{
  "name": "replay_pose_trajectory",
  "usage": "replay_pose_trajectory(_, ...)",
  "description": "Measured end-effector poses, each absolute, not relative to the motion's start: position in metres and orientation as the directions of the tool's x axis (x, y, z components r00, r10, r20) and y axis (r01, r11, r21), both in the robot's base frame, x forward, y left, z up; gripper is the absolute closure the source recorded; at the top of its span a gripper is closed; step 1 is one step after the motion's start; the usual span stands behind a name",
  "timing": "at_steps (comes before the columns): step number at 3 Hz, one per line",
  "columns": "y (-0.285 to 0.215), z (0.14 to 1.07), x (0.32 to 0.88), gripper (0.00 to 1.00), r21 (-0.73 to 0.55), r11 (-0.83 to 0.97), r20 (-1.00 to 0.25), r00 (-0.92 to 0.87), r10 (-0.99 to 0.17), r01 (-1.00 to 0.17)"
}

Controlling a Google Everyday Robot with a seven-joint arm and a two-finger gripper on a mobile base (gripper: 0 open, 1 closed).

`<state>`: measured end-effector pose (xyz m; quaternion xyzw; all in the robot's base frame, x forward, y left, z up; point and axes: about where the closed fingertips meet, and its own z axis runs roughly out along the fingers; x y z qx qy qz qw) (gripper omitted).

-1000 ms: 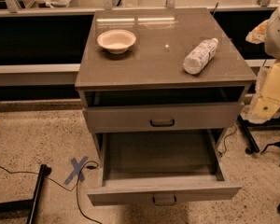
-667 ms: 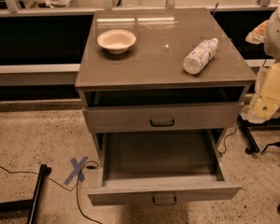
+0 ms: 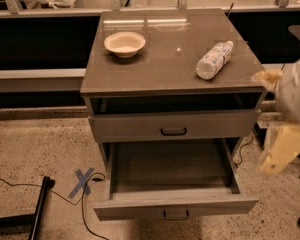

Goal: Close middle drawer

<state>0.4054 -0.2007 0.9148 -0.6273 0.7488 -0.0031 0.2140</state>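
Observation:
The middle drawer is pulled far out of the grey cabinet. Its long shallow box is empty, and its front with a small dark loop handle faces me at the bottom of the view. Above it, another grey drawer front with the same kind of handle sits almost flush, with a dark gap over it. My gripper is a blurred white and yellowish shape at the right edge. It is beside the cabinet's right side and apart from the open drawer.
A beige bowl and a plastic bottle lying on its side rest on the cabinet top. A blue tape cross, a cable and a dark stand leg are on the floor to the left. A railing runs behind.
My arm and gripper have moved down along the cabinet's right side, towards the open drawer's level. The drawers, bowl and bottle have not moved.

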Motion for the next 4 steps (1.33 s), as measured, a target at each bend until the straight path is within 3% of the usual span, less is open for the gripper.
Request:
replay_pose_trajectory(2, -0.208, 0.876, 0.394, 0.0, -0.286, 0.215, -0.322, -0.118, -0.94, -0.934)
replay_pose_trajectory(4, -0.228, 0.78, 0.423, 0.0, -0.249, 0.151, -0.36, -0.053, -0.931, -0.957)
